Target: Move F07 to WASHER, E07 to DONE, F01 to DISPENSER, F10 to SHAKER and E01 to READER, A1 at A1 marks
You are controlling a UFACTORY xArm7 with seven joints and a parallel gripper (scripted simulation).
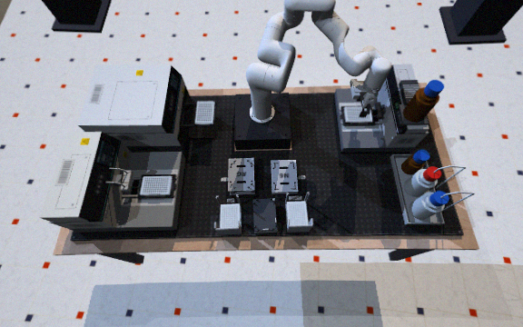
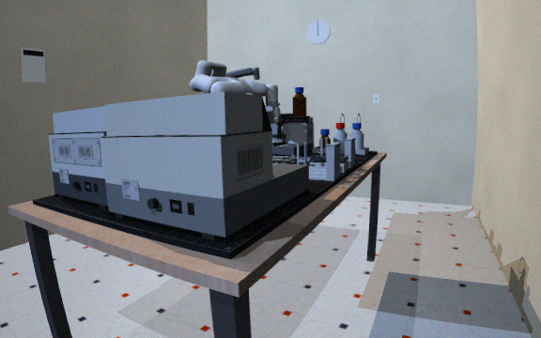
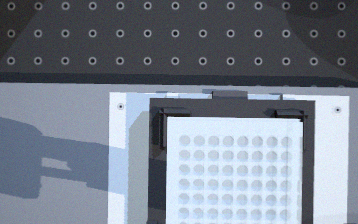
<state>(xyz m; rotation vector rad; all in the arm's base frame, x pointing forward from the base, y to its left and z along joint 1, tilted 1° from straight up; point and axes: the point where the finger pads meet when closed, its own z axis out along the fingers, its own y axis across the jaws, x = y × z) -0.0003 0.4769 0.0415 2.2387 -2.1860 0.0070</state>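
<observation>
My gripper is open and empty. It hangs low over a white well plate that sits flat in the dark locator frame of the grey instrument at the back right. The fingertips do not show in the wrist view. Another white plate lies on the tray of the back-left instrument. A third plate sits in the front-left instrument. Two stack racks at the front each show a white plate on top. I cannot read the plate labels.
The two grey nests RG and N6 stand mid-deck, with a dark station between the racks. Bottles stand at the right: a tall brown one and a tray of three. The arm's base is at the back middle.
</observation>
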